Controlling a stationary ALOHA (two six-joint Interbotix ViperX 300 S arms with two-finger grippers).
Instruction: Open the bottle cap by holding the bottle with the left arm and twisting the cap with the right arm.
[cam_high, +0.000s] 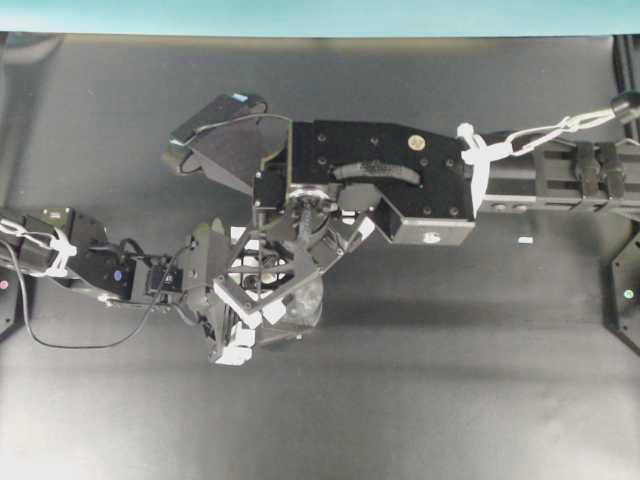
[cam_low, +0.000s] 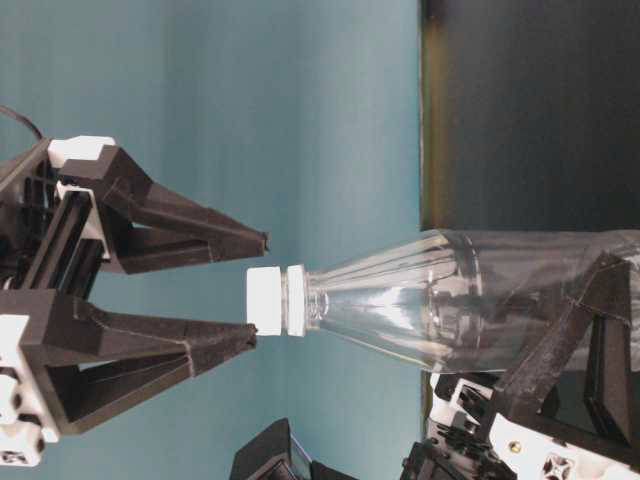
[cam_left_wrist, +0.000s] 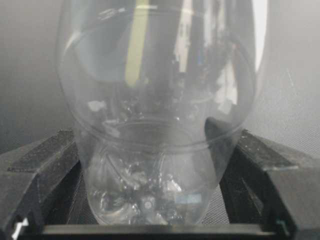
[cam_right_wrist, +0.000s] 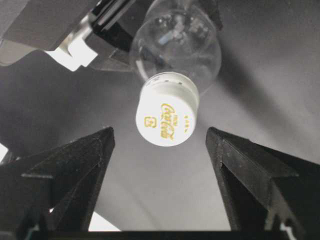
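**Above the cap, right fingers wide and not yet gripping**

At the middle of the table you have the bottle standing upright, held low on its body by the left arm. From the left wrist view, the left fingers sit against both sides of the clear base, clamped on the bottle, so the holding half of the job looks done.

The cap is on the neck and looks partly loosened; a gap shows between it and the white ring below. Your right arm reaches across from the right and points its gripper straight down over the bottle. Its fingers stand well apart, one on each side of the cap with clear gaps on both sides. In the table-level view the fingertips are about level with the cap's top: one is near its edge and the other clear of it. They do not hold it.

So you are at the approach stage of the twist. What is left, as I judge it: bring the right gripper a little lower so the fingers bracket the cap's side wall, close them on it, then turn the wrist while the left hold keeps the bottle from spinning. The cap sits slightly off centre between the fingers in the right wrist view, so centring before closing would help avoid a glancing grip.
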